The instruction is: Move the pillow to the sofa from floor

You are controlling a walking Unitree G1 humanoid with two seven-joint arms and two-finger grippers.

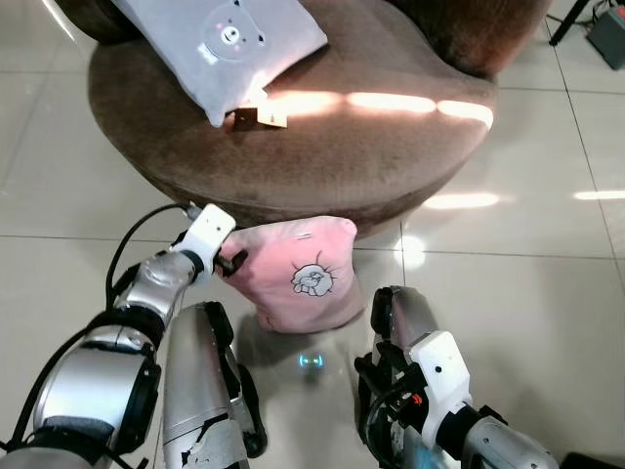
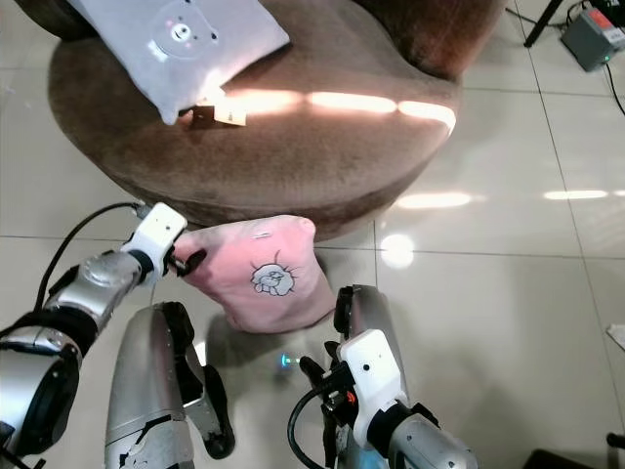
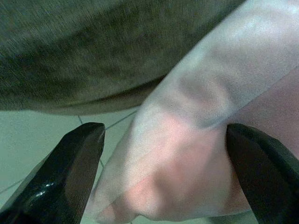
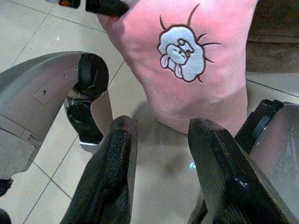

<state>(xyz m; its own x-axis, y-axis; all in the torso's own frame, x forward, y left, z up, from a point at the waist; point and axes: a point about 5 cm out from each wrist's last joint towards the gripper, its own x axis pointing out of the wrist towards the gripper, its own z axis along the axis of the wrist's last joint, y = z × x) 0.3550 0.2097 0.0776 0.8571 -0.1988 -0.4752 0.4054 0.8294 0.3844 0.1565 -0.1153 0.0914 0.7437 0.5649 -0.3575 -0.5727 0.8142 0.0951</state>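
Pink plush pillow [image 1: 305, 277] at frame centre against brown round sofa [image 1: 322, 147], my left gripper [image 1: 230, 262] spread wide around its corner, my right gripper [image 4: 161, 140] parted, empty, lower right.

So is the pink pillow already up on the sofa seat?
No, the pink pillow stands on the floor tiles against the front of the brown sofa, with the left tool at its corner.

The 2 head views look steeply down, sharing the pink pillow [image 1: 303, 278] and brown sofa [image 1: 391, 147]. Left wrist view sits very close to the pillow; right wrist view looks from farther back.
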